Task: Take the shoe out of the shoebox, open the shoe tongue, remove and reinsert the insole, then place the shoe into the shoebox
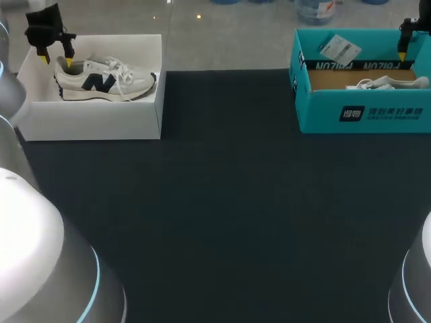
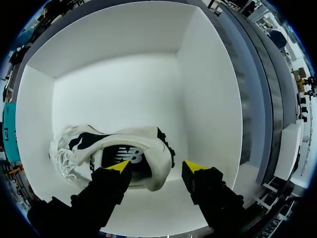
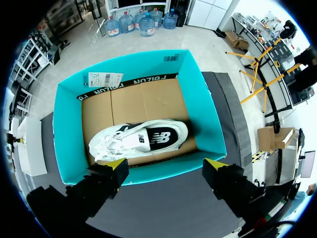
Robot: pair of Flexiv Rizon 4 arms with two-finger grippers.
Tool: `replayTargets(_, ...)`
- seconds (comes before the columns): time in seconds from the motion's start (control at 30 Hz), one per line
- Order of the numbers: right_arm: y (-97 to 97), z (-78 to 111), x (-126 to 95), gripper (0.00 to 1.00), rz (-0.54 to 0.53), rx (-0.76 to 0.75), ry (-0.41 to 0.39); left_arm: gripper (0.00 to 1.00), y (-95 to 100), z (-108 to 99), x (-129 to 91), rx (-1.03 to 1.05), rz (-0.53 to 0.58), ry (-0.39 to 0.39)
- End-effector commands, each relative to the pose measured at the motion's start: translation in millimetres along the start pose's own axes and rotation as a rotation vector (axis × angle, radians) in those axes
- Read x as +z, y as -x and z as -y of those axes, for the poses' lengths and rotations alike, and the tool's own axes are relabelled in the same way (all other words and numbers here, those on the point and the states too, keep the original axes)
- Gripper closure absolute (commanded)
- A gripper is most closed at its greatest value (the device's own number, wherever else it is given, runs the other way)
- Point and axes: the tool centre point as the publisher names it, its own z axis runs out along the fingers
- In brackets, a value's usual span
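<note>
At the far left corner of the dark table (image 1: 229,215) stands a white box (image 1: 94,121) (image 2: 124,34), and a white shoe (image 1: 104,79) (image 2: 143,136) with a dark logo sits upright on its sole inside, heel toward the left gripper (image 1: 56,59) (image 2: 157,167). That gripper hangs low over the heel with its fingers spread, one yellow tip above the shoe's opening and the other past the heel over the box floor, gripping nothing. Across at the far right, a teal shoebox (image 1: 323,111) (image 3: 62,134) holds a second shoe (image 1: 387,83) (image 3: 143,139) on its cardboard floor, with a paper tag (image 1: 340,48) (image 3: 105,79) against the back wall. The right gripper (image 1: 404,50) (image 3: 165,164) hangs above this box, fingers wide apart and holding nothing.
</note>
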Motion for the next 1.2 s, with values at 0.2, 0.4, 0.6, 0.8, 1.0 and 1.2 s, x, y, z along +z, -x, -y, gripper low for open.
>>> replayTargets(0.2, -0.2, 0.3, 0, 0.00, 0.000, 0.001, 0.000, 0.37, -10.9, -40, 37, 0.004, 0.015, -0.095)
replayTargets(0.4, -0.2, 0.3, 0, 0.00, 0.000, 0.001, 0.000, 0.40, -9.7, -42, 52, 0.016, 0.009, -0.140)
replayTargets(0.6, -0.2, 0.3, 0, 0.00, 0.000, 0.001, 0.000, 0.38, -7.9, -44, 61, 0.011, 0.004, -0.165)
replayTargets(0.8, -0.2, 0.3, 0, 0.00, 0.000, 0.001, 0.000, 0.46, -8.4, -50, 70, 0.006, 0.006, -0.203)
replayTargets(1.0, -0.2, 0.3, 0, 0.00, 0.000, 0.001, 0.000, 0.58, -10.8, -50, 68, 0.007, 0.012, -0.225)
replayTargets(1.2, -0.2, 0.3, 0, 0.00, 0.000, 0.001, 0.000, 0.99, -16.7, -45, 60, 0.032, 0.008, -0.233)
